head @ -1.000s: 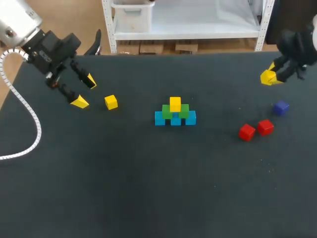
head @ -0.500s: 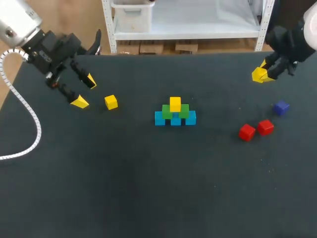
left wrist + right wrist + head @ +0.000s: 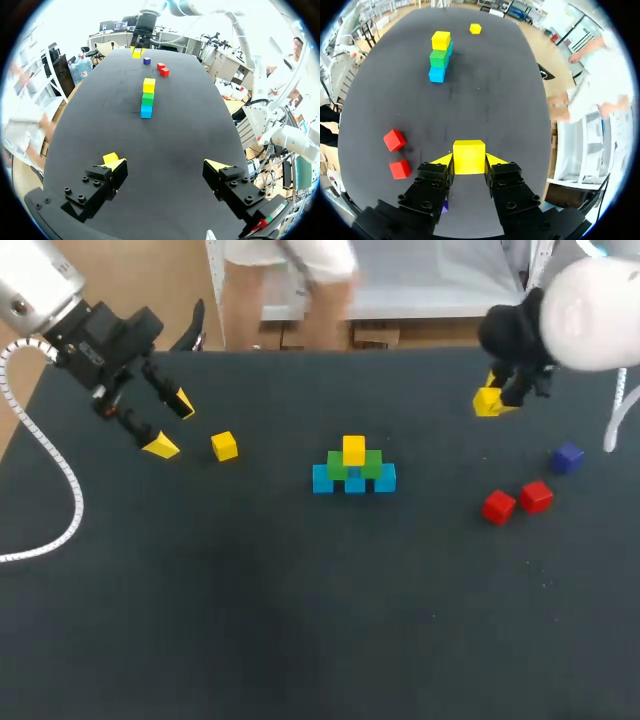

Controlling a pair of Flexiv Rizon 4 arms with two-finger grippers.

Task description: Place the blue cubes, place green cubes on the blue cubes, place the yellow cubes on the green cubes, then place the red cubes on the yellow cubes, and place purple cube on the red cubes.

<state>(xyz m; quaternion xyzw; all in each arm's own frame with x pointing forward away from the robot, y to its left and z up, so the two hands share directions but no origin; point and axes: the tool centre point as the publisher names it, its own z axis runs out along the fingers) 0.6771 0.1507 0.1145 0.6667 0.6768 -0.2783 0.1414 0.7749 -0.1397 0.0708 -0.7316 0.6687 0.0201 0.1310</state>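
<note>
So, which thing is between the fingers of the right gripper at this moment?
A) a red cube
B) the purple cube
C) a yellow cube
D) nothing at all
C: in the right wrist view, a yellow cube sits in the right gripper, with both fingers pressed against its sides.

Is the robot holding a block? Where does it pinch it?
The right gripper holds a yellow cube by two opposite sides; the left gripper holds nothing.

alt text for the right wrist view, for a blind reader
The right gripper is shut on a yellow cube over the table. Ahead stands a stack of blue, green and yellow cubes; two red cubes lie beside the gripper.
</note>
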